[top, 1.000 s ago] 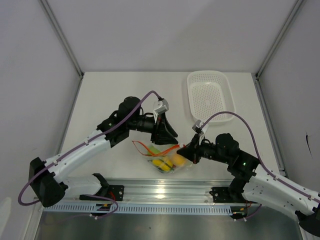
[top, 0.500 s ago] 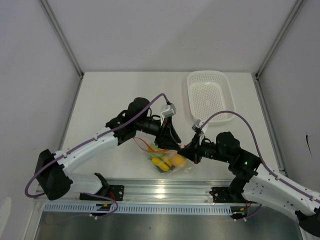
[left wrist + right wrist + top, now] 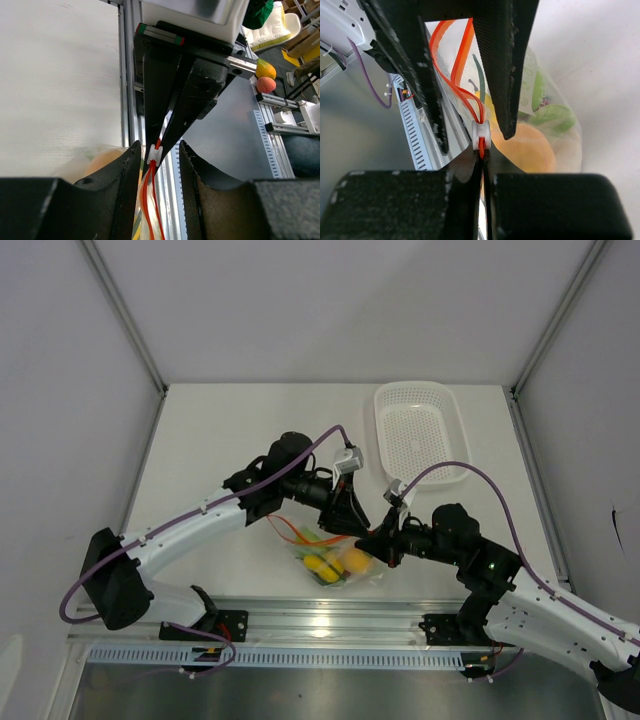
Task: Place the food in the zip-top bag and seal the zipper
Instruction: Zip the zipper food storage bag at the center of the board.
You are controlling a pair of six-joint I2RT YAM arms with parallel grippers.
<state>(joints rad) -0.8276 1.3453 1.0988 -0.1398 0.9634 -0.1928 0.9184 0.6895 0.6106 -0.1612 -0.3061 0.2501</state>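
The zip-top bag (image 3: 335,562) lies at the table's near edge and holds the food: an orange-yellow round fruit (image 3: 525,145), a green apple (image 3: 551,116) and a yellow piece (image 3: 319,565). The zipper (image 3: 455,65) is a red-orange strip with a white slider (image 3: 481,134). My right gripper (image 3: 482,152) is shut on the strip's end just behind the slider. My left gripper (image 3: 159,145) is open, its fingers (image 3: 502,75) either side of the strip and the slider (image 3: 155,154). In the top view the left gripper (image 3: 352,518) and the right gripper (image 3: 383,542) nearly meet.
A white perforated basket (image 3: 420,430) stands at the back right. An aluminium rail (image 3: 320,620) runs along the near edge just below the bag. Grey walls close in the table at left, back and right.
My left arm has moved right along the zipper, towards the right gripper. The right gripper and the bag have stayed in place.
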